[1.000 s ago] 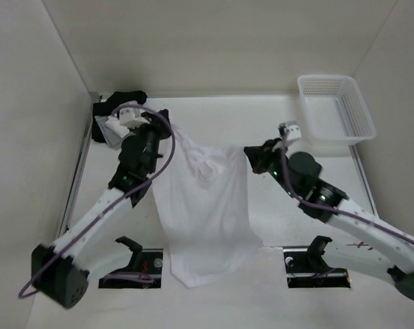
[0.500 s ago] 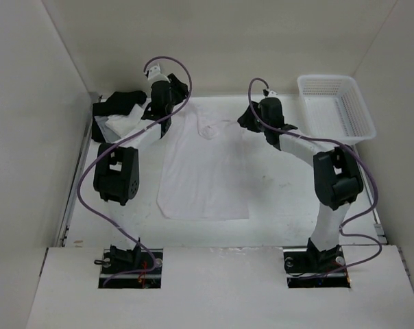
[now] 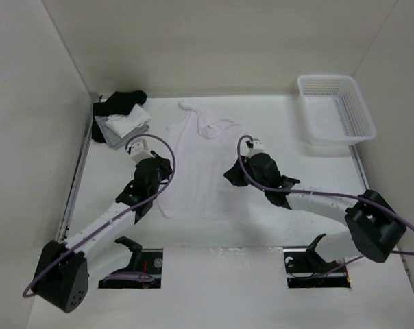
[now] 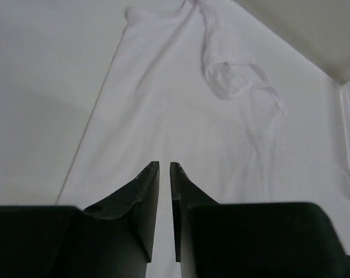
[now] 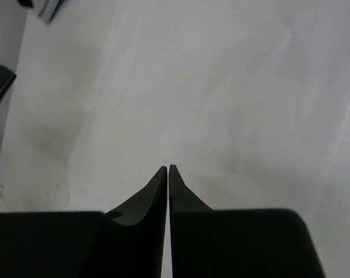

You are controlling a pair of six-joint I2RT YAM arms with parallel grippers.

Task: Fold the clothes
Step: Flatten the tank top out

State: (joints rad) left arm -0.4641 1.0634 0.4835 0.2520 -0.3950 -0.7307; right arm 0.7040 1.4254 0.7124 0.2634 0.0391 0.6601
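1. Across the middle of the table (image 3: 317, 164) lies the white top (image 3: 203, 164), spread flat. Its long axis runs up and down the overhead frame, leaning slightly. The straps (image 3: 210, 127) point to the upper edge and the hem lies lowest, nearest the arm bases.
2. The straps are bunched and twisted. From the left wrist view they show as a crumpled loop (image 4: 233, 81) in the upper middle.
3. My left arm stretches low from the lower-left corner, slanting up and right. The left gripper (image 3: 166, 164) sits at the top's left edge, about halfway along it. Its jaws (image 4: 164, 164) stand nearly together with a thin slit between them, over the fabric, and I see nothing pinched.
4. My right arm bends at an elbow in the lower right and reaches left. The right gripper (image 3: 229, 175) is at the top's right edge. Its jaws (image 5: 167, 167) are pressed together at the tips, with no cloth between them.
5. A white basket (image 3: 363, 110) stands in the upper right, well apart from the top. A pile of dark and pale garments (image 3: 121, 116) sits in the upper left, near the strap end. Bare table shows on both sides of the top.
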